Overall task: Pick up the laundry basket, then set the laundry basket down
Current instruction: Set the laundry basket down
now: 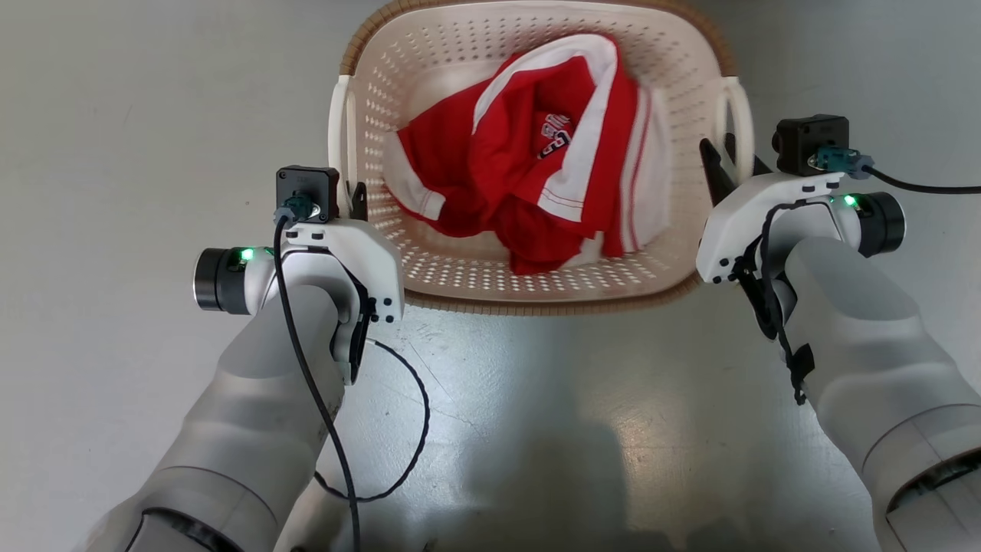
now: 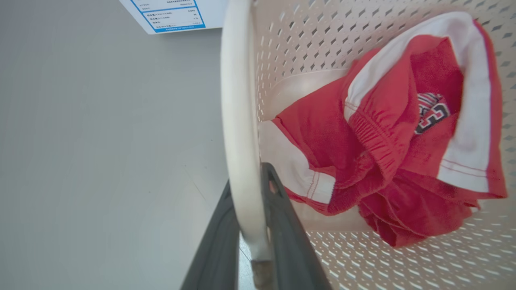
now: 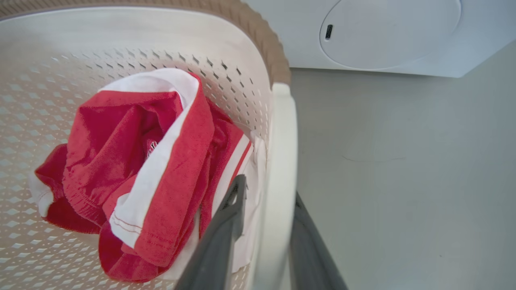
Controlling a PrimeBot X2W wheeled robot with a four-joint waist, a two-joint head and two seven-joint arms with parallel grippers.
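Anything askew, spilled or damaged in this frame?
Nothing stands out. The cream-white perforated plastic laundry basket looks intact, the crumpled red-and-white garment lies wholly inside it, and the left gripper and right gripper each straddle a white loop handle.

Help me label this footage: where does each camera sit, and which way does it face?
Head view: on the head, looking down at the laundry basket; left gripper and right gripper flank it.
Left wrist view: on the left wrist, looking along its fingers, which straddle the left handle.
Right wrist view: likewise, fingers straddling the right handle.
Shared: all show the red-and-white garment.
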